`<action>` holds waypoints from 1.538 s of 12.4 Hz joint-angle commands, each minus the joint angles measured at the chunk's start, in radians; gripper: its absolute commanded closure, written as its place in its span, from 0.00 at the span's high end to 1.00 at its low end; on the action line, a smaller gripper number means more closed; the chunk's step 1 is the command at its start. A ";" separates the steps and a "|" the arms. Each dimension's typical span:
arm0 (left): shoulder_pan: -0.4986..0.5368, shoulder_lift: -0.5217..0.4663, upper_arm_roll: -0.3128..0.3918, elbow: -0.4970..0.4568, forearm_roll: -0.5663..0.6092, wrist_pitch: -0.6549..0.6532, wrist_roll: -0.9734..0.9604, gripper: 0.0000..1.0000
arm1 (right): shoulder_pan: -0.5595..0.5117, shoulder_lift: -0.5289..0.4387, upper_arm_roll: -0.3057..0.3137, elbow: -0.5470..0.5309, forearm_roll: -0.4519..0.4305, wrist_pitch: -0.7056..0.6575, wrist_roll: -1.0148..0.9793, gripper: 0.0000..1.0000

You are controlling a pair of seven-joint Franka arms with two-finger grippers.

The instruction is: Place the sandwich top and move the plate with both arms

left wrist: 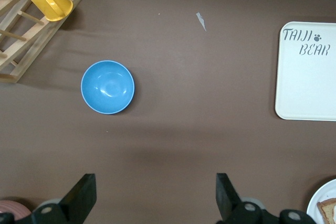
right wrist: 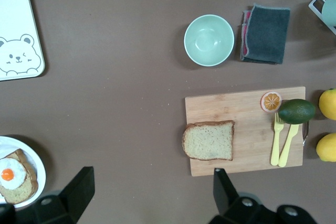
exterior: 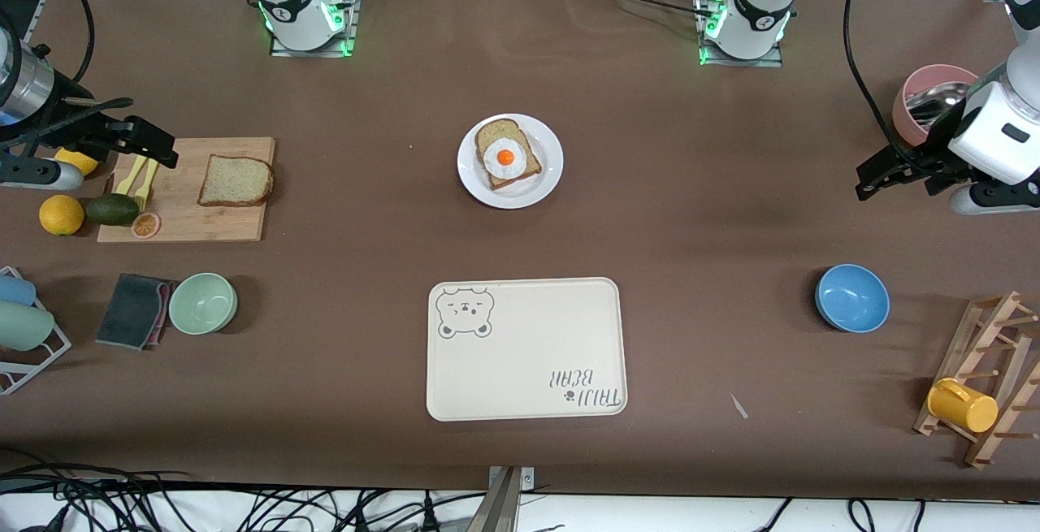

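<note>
The bear tray (exterior: 526,348) lies nearest, plate (exterior: 546,184) farther; left pincer (exterior: 890,175) and right pincer (exterior: 142,144) both released.

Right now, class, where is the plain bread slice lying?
The sandwich top lies on the wooden cutting board toward the right arm's end of the table, beside the yellow forks.

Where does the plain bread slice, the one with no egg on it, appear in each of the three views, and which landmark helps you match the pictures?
Front view: the plain bread slice lies on the wooden cutting board, toward the right arm's end of the table.
Left wrist view: not in it.
Right wrist view: on the board, beside the yellow forks.
Shared landmark: the cream bear tray shows in all three views.
</note>
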 commanded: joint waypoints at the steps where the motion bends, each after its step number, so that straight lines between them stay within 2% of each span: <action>1: -0.002 -0.003 -0.002 0.031 -0.019 -0.028 -0.009 1.00 | 0.002 -0.027 0.005 -0.020 -0.014 -0.009 0.046 1.00; 7: 0.001 -0.002 0.001 0.031 -0.021 -0.037 -0.009 1.00 | 0.002 -0.099 0.003 -0.138 -0.004 0.092 0.046 1.00; 17: -0.001 -0.002 0.001 0.031 -0.019 -0.037 -0.009 1.00 | 0.025 -0.041 0.021 -0.148 -0.018 0.084 0.040 0.99; 19: -0.001 0.000 0.001 0.031 -0.019 -0.034 -0.017 1.00 | 0.042 -0.039 0.021 -0.225 -0.071 0.137 0.048 0.99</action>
